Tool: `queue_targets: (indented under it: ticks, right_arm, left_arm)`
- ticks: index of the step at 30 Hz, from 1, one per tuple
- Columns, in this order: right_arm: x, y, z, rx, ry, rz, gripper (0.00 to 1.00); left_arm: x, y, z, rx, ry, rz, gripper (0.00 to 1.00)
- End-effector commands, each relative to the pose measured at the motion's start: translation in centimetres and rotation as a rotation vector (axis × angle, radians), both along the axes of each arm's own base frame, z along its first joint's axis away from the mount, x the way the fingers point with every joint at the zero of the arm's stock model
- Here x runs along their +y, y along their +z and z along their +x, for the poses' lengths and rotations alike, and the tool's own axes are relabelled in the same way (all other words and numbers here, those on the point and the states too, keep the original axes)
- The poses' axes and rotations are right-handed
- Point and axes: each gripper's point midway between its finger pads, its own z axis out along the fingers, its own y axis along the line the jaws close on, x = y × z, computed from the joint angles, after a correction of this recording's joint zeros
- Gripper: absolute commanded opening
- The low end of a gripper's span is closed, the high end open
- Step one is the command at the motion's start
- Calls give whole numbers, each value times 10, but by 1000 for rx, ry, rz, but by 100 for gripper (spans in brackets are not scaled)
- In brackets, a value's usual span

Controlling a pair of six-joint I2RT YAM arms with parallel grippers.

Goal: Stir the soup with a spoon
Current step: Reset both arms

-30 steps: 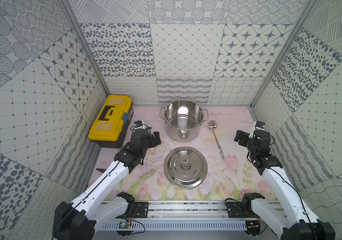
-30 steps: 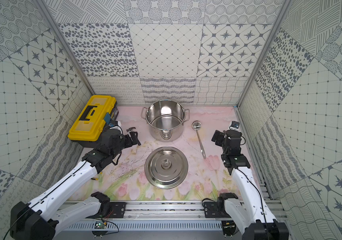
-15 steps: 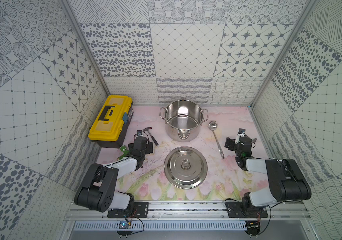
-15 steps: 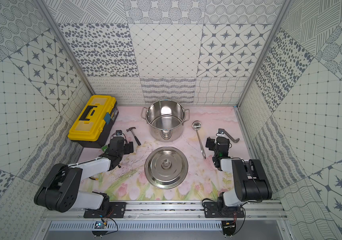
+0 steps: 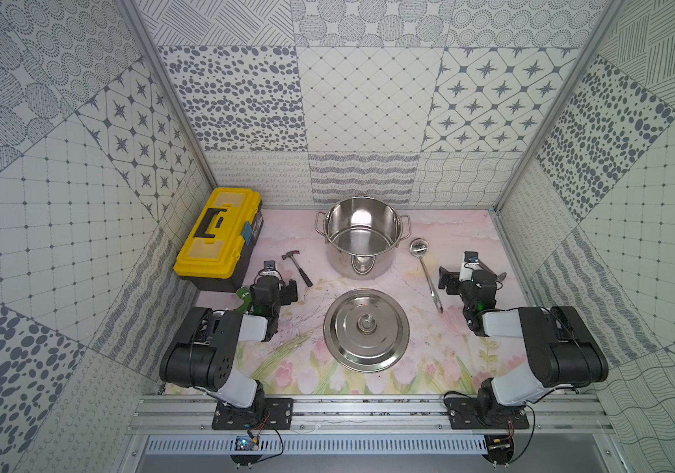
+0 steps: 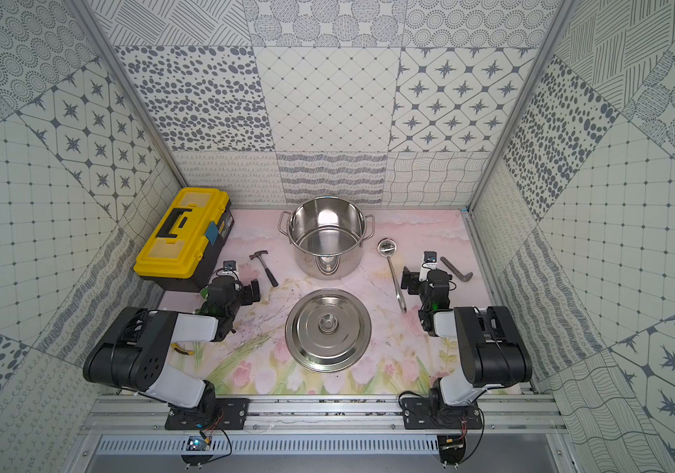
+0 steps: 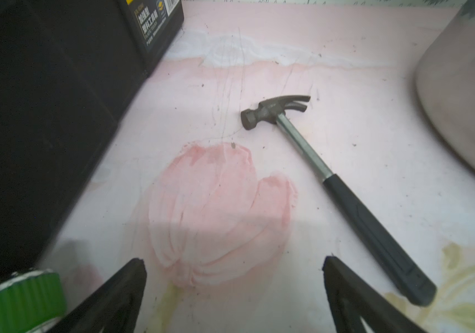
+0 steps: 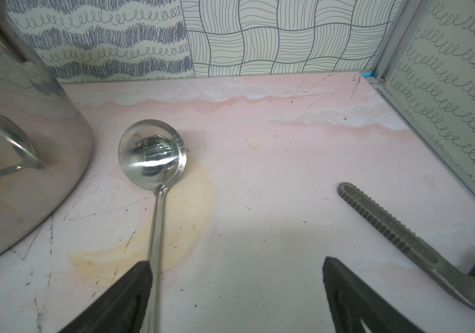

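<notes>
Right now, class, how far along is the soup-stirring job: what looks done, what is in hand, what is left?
Done: the flat round steel lid lies on the mat, so the large shiny steel stockpot stands uncovered. In hand: nothing; the right gripper is open beside the long-handled steel ladle, the left gripper open near the black-handled hammer. Left: grasp the ladle, lower it into the pot, stir.

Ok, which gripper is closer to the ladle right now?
Right. The right gripper is open just beside the ladle, one fingertip right next to its handle. The left gripper is across the table, beyond the lid, open near the hammer.
</notes>
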Motion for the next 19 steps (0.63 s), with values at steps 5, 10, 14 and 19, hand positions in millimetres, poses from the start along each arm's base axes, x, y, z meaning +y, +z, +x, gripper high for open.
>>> queue_targets:
  ticks: [5, 10, 14, 19]
  right_arm:
    - [3, 14, 7, -52, 19, -6, 97]
    - [3, 15, 7, -54, 20, -6, 97]
    - [2, 15, 8, -52, 18, -10, 97]
    - [3, 14, 7, -51, 19, -9, 97]
  left_arm:
    - [-12, 25, 17, -117, -88, -44, 99]
    - [-13, 24, 16, -104, -86, -54, 99]
    - [-12, 24, 16, -108, -85, -53, 99]
    - [-12, 24, 16, -105, -86, -53, 99]
